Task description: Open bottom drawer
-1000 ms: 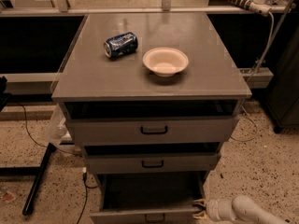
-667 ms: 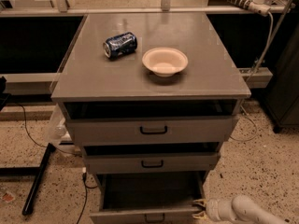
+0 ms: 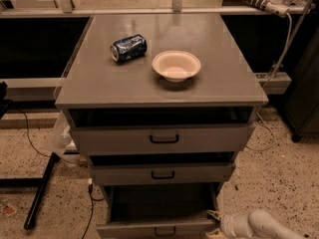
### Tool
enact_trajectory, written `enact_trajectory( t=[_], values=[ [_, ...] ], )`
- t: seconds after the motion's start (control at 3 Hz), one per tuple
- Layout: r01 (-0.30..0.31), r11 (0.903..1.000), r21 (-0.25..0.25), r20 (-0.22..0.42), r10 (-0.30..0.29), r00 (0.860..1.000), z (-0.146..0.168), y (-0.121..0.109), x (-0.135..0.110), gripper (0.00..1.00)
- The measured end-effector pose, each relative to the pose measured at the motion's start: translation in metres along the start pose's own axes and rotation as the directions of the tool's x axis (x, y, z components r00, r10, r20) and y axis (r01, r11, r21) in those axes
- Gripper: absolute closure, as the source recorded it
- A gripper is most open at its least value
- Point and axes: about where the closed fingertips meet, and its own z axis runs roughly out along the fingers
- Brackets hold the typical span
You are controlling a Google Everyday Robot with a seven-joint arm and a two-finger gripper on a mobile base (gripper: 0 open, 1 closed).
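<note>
The grey bottom drawer (image 3: 158, 227) is the lowest and narrowest of three fronts in the grey cabinet. It is pulled well out, and its dark inside shows from above. Its small black bar handle (image 3: 164, 231) sits at the bottom edge of the view. My gripper (image 3: 215, 223) is at the drawer's front right corner, on the white arm (image 3: 261, 226) coming in from the lower right. Its yellowish fingertips (image 3: 214, 215) rest by the drawer's right edge.
The top drawer (image 3: 162, 138) and middle drawer (image 3: 160, 173) stand slightly out. On the cabinet top (image 3: 99, 78) lie a blue can (image 3: 128, 47) on its side and a white bowl (image 3: 176, 65). A black bar (image 3: 40, 190) and cables lie on the floor at left. A power strip (image 3: 259, 0) sits at the back right.
The gripper's fingers have opened wider; the drawer stays pulled out and the gripper stays at its right front corner.
</note>
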Motion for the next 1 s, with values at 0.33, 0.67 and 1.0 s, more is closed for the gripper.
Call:
enact_trajectory(
  t=[0.33,0.67,1.0],
  values=[
    [-0.012,0.9998,-0.013,-0.004,0.012,1.000,-0.003,0.009,0.007,0.60],
    [-0.012,0.9998,-0.013,-0.004,0.012,1.000,-0.006,0.008,0.003,0.84],
    [-0.019,0.9994,-0.030,-0.006,0.018,1.000,-0.012,0.026,0.008,1.00]
  ],
)
